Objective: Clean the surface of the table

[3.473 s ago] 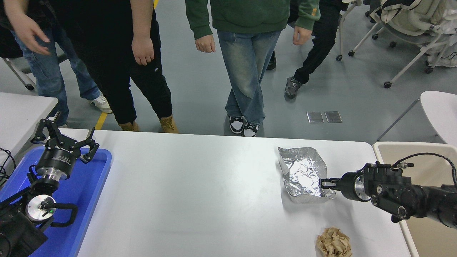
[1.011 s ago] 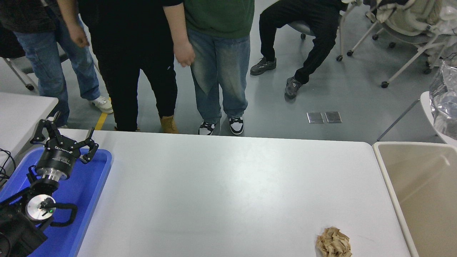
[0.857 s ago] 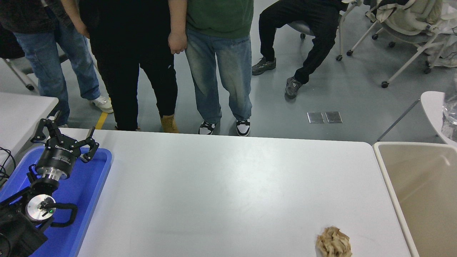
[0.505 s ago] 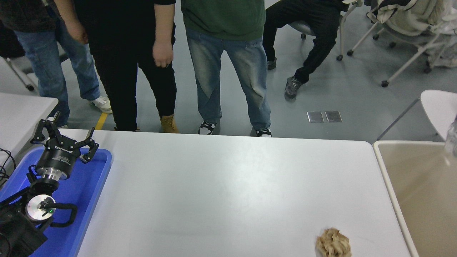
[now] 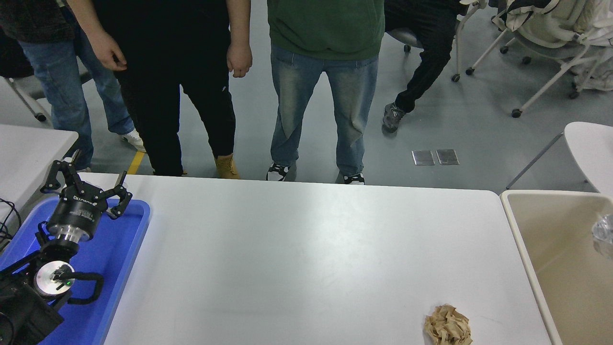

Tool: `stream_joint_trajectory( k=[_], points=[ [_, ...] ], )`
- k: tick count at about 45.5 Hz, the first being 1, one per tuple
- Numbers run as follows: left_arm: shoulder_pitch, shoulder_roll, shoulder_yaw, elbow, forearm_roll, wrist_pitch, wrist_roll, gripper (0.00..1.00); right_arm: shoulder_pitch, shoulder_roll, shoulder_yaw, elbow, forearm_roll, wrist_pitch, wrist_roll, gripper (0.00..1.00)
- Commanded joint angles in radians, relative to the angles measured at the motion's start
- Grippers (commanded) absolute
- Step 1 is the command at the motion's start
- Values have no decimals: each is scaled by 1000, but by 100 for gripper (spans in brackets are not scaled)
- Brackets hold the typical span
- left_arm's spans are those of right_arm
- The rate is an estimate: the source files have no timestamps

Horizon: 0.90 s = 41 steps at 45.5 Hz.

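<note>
The table surface [image 5: 297, 258] is the wide white tabletop that fills the lower middle of the head view. A crumpled brown paper ball [image 5: 447, 326] lies on it near the front right. A bit of silver foil [image 5: 604, 232] shows at the right edge, over the beige bin [image 5: 565, 268]. My left gripper [image 5: 87, 188] is parked at the lower left over the blue tray [image 5: 115, 258], its fingers spread open and empty. My right arm and gripper are out of view.
Several people stand along the table's far edge, their hands hanging above it. A smaller white tabletop [image 5: 28, 148] shows at the left. Another white top [image 5: 591, 153] and wheeled chairs stand at the right.
The foil that lay on the table under my right gripper is gone from it. The right arm has left the view. The foil has dropped lower at the right edge, over the bin. The people have shifted.
</note>
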Motion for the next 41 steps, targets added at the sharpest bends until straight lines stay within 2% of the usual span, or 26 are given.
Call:
stream_joint_trajectory(
  k=[1,24,26,27,29,31,32,41],
  points=[
    [0,0,0,-1,2,0,0,100,-64,43,2,-37,14,-26,-62,0],
    [0,0,0,1,0,0,0,100,-41,73,34,-33,55,-24,-94,0],
    [0,0,0,1,0,0,0,100,-41,73,34,-33,57,-24,-98,11],
    [0,0,0,-1,0,0,0,100,-40,73,34,-33,57,-24,-98,23],
    [0,0,0,1,0,0,0,100,-38,75,34,-33,57,-26,-98,57],
    [0,-1,0,1,0,0,0,100,-26,83,34,-33,57,-24,-98,82],
    [0,0,0,-1,0,0,0,100,-18,90,34,-33,57,-23,-98,99],
    [0,0,0,-1,0,0,0,100,23,104,31,-33,57,-24,-96,100]
  ],
)
